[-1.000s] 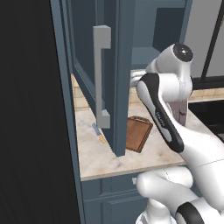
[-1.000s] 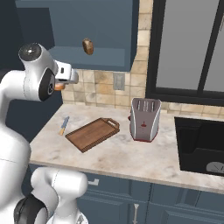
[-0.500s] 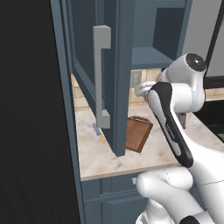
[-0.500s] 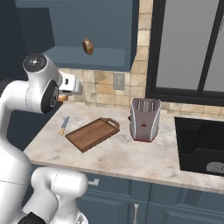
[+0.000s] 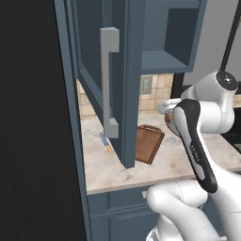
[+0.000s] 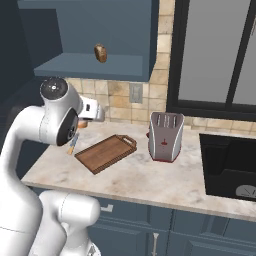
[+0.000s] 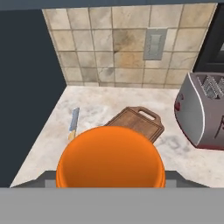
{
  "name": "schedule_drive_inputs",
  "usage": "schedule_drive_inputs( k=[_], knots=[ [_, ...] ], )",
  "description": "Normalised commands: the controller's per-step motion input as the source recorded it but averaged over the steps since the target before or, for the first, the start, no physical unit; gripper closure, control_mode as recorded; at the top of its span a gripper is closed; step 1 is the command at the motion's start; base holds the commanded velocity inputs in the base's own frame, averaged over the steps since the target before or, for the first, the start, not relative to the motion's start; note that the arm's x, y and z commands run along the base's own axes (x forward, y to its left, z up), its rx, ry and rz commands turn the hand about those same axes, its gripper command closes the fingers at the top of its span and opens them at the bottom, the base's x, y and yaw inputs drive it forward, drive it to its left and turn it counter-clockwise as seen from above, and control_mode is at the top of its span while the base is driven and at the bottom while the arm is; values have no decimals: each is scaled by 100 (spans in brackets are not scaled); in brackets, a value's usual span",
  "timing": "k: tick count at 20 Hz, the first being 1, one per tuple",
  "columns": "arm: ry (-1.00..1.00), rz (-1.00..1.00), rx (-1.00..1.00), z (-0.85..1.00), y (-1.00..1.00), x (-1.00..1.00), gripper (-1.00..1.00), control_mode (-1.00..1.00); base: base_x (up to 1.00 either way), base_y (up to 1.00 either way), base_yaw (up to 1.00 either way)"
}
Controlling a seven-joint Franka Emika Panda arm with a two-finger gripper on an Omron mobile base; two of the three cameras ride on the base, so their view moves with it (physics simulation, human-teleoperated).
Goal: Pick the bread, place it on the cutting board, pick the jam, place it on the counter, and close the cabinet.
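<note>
— Gripper (image 7: 111,186) grips our jam (image 7: 110,158), carried lower and nearer the toaster (image 6: 164,136) than before.
— We see bread (image 6: 100,52) unmoved in the cabinet (image 6: 95,65), above-left of that toaster.

The white arm is rising from the base in a tall arch, its upper link leaning forward and its dark-jointed elbow sitting at the highest point of the bend. From there the forearm is folding back down and inward, so the wrist is hanging in front of the robot's own shoulder. The tool (image 6: 84,122) is pointing forward and slightly downward, level with the elbow's lower edge. Its jaws are standing partly apart and are gripping the jam (image 7: 110,156), which is sitting between them close to the hand camera.
</note>
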Motion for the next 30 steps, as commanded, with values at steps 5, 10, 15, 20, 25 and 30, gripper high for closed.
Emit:
schedule_drive_inputs(
  k=[5,10,15,20,25,30],
  knots=[
    [0,0,0,-27,-40,0,100,-100,0,0,0],
    [0,0,0,-25,-41,0,100,-100,0,0,0],
    [0,0,0,-25,-50,0,100,-100,0,0,0],
    [0,0,0,-23,-41,0,100,-100,0,0,0],
    [0,0,0,-27,-40,0,100,-100,0,0,0],
    [0,0,0,-28,-39,0,100,-100,0,0,0]
  ],
)
